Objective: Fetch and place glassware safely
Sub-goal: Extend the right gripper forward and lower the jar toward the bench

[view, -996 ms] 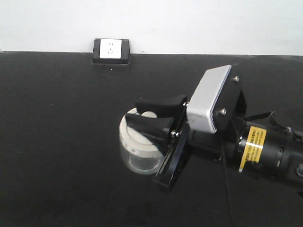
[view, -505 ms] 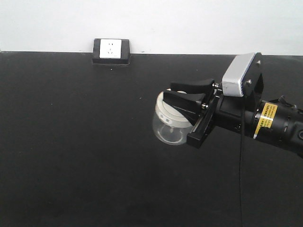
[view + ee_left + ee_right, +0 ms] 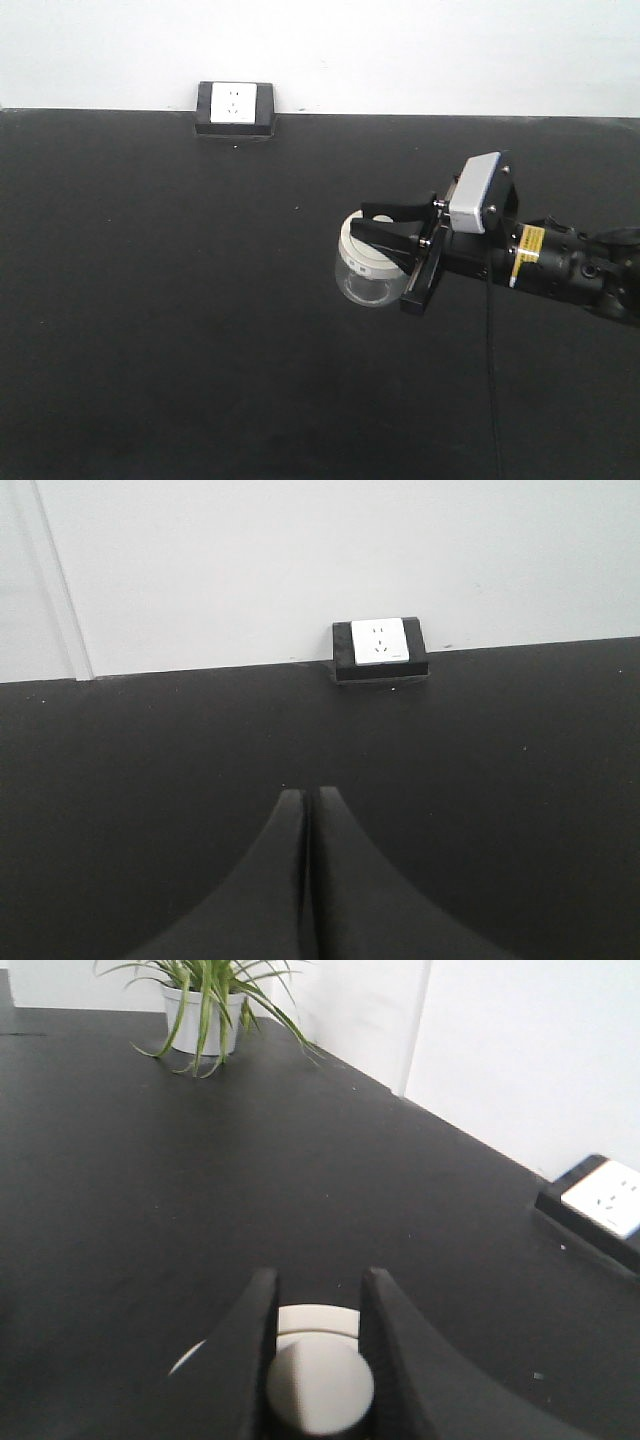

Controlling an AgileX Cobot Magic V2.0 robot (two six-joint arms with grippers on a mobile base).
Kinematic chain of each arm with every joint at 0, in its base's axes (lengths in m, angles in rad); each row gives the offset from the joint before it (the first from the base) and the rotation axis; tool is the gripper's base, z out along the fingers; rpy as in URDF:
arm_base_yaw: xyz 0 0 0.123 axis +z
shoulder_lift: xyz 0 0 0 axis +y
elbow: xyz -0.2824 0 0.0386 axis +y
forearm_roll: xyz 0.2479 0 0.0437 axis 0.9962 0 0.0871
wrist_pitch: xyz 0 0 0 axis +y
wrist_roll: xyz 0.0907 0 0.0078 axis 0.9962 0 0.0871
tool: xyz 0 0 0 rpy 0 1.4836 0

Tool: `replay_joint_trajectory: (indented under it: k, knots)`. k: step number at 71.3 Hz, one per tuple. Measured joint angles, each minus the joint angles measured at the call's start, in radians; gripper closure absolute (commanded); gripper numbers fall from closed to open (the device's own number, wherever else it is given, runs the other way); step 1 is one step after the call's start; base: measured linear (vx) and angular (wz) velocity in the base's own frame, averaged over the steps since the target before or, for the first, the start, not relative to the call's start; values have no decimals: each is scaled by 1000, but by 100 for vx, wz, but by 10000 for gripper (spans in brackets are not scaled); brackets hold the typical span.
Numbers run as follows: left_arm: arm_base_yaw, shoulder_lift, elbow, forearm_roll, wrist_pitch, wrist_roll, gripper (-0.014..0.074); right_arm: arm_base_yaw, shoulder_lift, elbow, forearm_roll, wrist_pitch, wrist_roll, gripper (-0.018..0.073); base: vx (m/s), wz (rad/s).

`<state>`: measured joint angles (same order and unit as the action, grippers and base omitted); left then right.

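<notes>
In the right wrist view's lower centre, the right claw (image 3: 318, 1360) is clenched on the knob of the glass jar (image 3: 368, 270), lid toward the claw, body leftward over the black tabletop (image 3: 160, 330). The left claw (image 3: 305, 880) is pressed closed, empty. Wall socket (image 3: 235, 105) far upper left.

legible text: none in any view
arm sticker (image 3: 531, 255): yellow with black print, on the right arm's black wrist section, at about 3 o'clock from the jar; print too small to read
jar lid (image 3: 362, 262): small dark marks on the rim facing the front camera, not readable
wall socket (image 3: 235, 104): white faceplate at about 11 o'clock from the jar, only pin slots, no lettering seen
right wrist view: socket (image 3: 604, 1192) again, no text
</notes>
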<state>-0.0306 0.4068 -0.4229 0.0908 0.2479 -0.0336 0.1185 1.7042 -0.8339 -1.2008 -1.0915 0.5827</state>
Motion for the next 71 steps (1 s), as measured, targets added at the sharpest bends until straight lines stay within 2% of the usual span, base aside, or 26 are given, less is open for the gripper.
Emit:
replay_joint_trajectory:
  k: [29, 71]
  knots:
    - [0, 0, 0, 0, 0, 0, 603, 0, 229, -224, -2, -3, -10, 560, 0, 0]
    - [0, 0, 0, 0, 0, 0, 603, 0, 480, -363, 16, 40, -11, 560, 0, 0]
